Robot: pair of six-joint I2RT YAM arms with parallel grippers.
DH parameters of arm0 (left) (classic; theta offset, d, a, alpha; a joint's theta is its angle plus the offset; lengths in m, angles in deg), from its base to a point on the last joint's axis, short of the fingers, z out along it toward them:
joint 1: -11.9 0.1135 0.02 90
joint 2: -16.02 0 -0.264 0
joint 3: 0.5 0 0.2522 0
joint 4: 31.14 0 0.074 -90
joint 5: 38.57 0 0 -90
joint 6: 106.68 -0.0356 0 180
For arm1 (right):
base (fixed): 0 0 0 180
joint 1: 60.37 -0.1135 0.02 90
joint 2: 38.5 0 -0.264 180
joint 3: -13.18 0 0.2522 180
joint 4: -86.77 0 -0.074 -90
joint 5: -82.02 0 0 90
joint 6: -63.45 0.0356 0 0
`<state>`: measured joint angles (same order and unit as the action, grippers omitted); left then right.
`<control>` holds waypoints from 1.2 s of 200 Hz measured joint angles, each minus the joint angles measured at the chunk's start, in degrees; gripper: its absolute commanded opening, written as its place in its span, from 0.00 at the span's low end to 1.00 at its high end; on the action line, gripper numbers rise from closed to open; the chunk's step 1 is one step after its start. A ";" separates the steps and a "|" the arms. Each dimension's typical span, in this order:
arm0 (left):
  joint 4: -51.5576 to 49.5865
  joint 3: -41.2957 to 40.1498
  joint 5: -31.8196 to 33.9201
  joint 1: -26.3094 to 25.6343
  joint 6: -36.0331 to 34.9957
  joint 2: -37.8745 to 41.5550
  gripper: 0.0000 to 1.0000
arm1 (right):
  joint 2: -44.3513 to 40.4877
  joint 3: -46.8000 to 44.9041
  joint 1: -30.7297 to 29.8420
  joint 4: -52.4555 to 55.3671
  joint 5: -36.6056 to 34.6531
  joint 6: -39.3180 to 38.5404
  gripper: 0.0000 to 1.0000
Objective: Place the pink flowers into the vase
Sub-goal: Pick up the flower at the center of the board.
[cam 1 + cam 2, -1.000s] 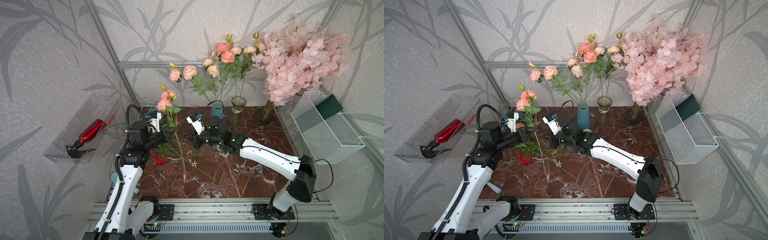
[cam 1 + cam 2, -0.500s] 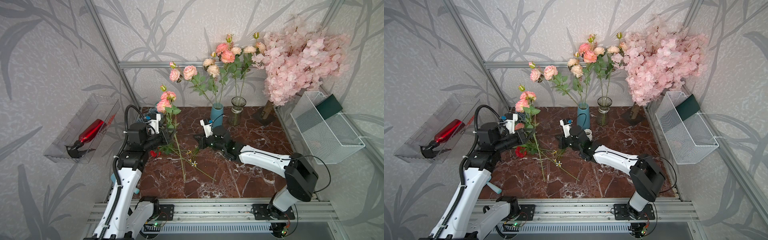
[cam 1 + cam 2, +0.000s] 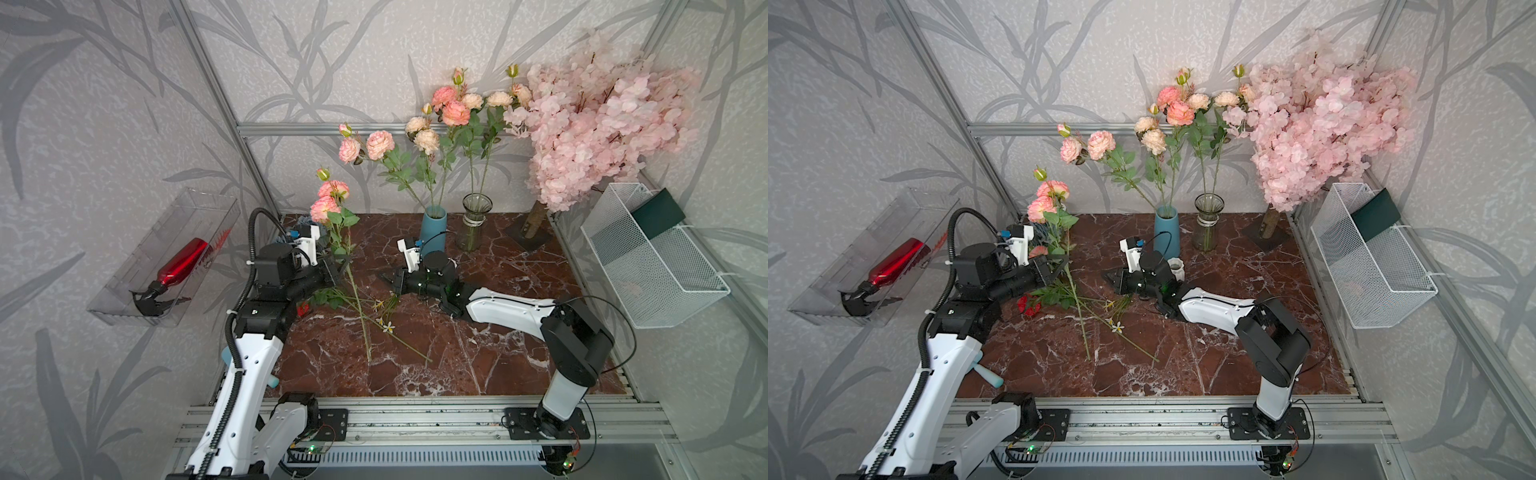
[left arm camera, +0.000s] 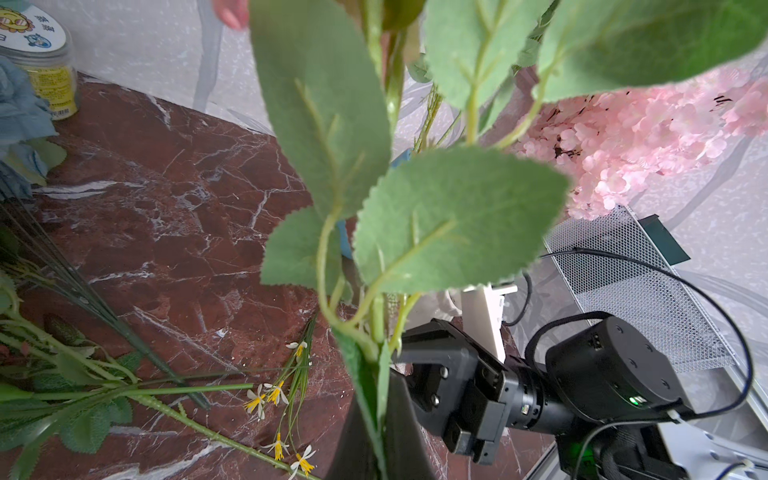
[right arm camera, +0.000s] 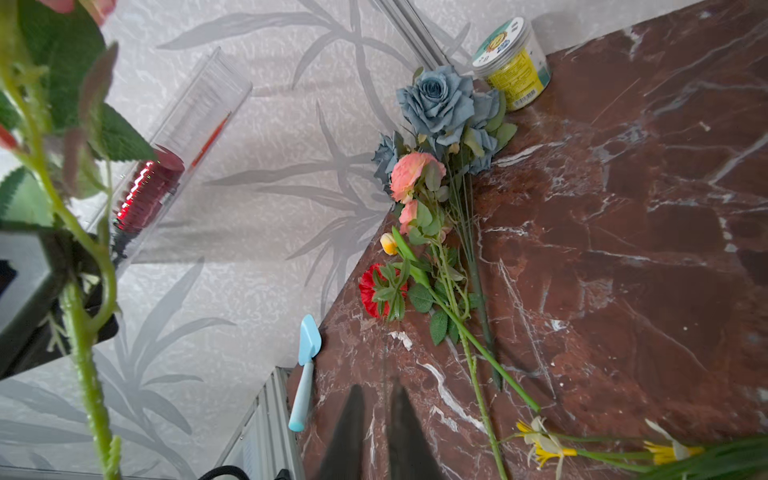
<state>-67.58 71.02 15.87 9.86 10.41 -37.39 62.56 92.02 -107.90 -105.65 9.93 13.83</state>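
The left hand [image 3: 340, 268] is clamped tight on the thin green stem of a spray of pink flowers [image 3: 329, 200]. The spray has two ruffled salmon-to-peach blooms, a small green-tipped bud above them and serrated green leaves just under the heads. It stands raised over the back left of the dark red marble counter [image 3: 498, 332] with its blooms upward. The stem slants down past the hand toward the front; whether its tip touches the counter I cannot tell. More flowers of the same kind stand in the blue ceramic vase [image 3: 433, 226] and in the clear glass vase [image 3: 473, 224] just beside it at the back wall.

The right hand [image 3: 386, 281] lies low over the middle of the counter, near the blue vase and apart from the held stem. In the right wrist view its dark fingers [image 5: 353, 419] stand a narrow slit apart with nothing between them.

That view also shows dusty blue-grey roses [image 5: 436, 104] and another salmon bloom [image 5: 409, 174] lying together near the counter's left edge. A clear jar with a yellow label [image 5: 513, 66] stands in the corner; the left arm hides it in both top views.

The left wrist view is filled by the spray's leaves. Only the top views take in the whole held spray and both vases.
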 measured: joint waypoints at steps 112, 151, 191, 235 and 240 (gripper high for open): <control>0.37 1.16 1.46 -0.04 -0.55 -1.42 0.00 | -7.91 10.91 -4.44 29.70 -14.01 -19.32 0.58; 0.00 2.84 1.44 -0.11 -0.50 -1.44 0.00 | -12.55 13.14 -4.44 35.63 -16.68 -22.75 0.58; -0.07 3.80 1.11 -0.15 -0.48 -1.25 0.00 | -14.21 14.16 -4.44 38.32 -17.49 -24.65 0.59; 1.33 3.58 -3.91 -0.33 0.46 -1.27 0.00 | -15.69 13.22 -3.21 36.72 -7.02 -24.52 0.60; 1.77 3.58 -4.92 -0.33 0.70 -1.27 0.00 | -15.69 13.57 -3.02 36.63 -5.42 -24.24 0.60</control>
<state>-65.81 74.60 10.96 9.53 11.11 -38.66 46.87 105.59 -110.91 -69.02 4.51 -10.41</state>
